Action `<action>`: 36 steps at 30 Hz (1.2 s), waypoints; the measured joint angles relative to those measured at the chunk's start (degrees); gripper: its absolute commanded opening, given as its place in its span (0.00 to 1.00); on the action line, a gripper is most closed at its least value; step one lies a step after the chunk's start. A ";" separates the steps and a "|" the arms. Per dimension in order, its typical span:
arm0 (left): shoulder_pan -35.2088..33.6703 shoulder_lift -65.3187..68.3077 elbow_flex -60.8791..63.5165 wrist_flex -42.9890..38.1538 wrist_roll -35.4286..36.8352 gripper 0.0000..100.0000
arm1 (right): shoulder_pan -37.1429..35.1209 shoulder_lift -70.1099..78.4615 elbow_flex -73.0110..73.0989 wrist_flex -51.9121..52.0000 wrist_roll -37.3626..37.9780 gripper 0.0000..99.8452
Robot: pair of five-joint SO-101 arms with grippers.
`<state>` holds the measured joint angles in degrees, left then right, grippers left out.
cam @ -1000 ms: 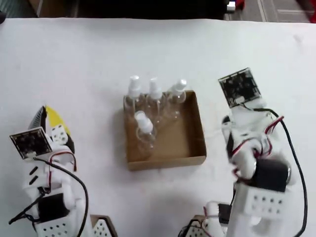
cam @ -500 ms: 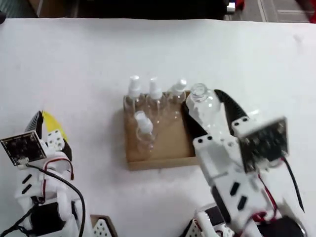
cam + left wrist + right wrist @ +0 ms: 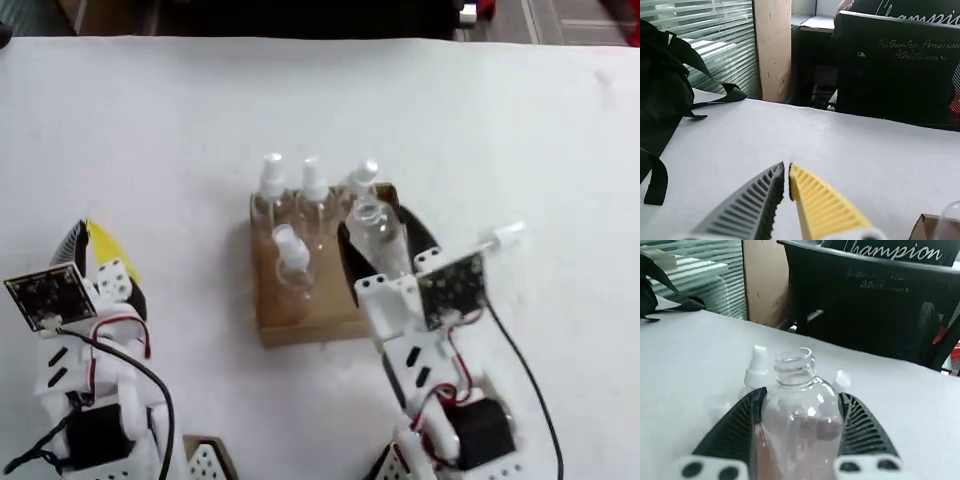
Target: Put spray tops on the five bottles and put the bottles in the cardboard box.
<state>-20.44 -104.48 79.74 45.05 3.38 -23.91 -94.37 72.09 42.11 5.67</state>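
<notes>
High view: the right gripper [image 3: 375,224] clamps an uncapped bottle [image 3: 370,236] over the cardboard box [image 3: 310,312], beside four capped bottles [image 3: 292,262]; a loose spray top [image 3: 505,237] lies on the table [image 3: 150,120] nearby. Left wrist view: the left gripper [image 3: 788,172] is pressed closed, empty. Right wrist view: the bottle's open threaded neck shows between black fingers [image 3: 735,425].

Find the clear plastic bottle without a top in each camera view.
High view: clear uncapped plastic bottle in the right claw, over the brown cardboard box's right side.
Left wrist view: a clear curved edge beside the box corner; cannot tell if it is this bottle.
Right wrist view: centre foreground, between the black fingers.
Shared landmark: white spray tops behind it.
</notes>
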 measured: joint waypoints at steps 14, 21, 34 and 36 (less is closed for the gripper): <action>0.00 0.00 1.41 -2.55 0.00 0.02 | 1.76 -8.26 22.95 -12.04 -1.49 0.02; 0.00 0.00 1.41 -2.55 0.00 0.02 | 1.49 -8.09 24.09 -13.80 -2.46 0.02; 2.37 0.00 1.67 -2.55 0.00 0.02 | 0.88 -8.09 24.26 -15.65 -2.46 0.02; 2.64 0.00 2.46 -2.55 0.00 0.02 | 1.32 -8.09 24.26 -15.65 -2.46 0.02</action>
<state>-17.80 -104.48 82.20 42.51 3.38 -22.59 -102.46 96.35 26.46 3.21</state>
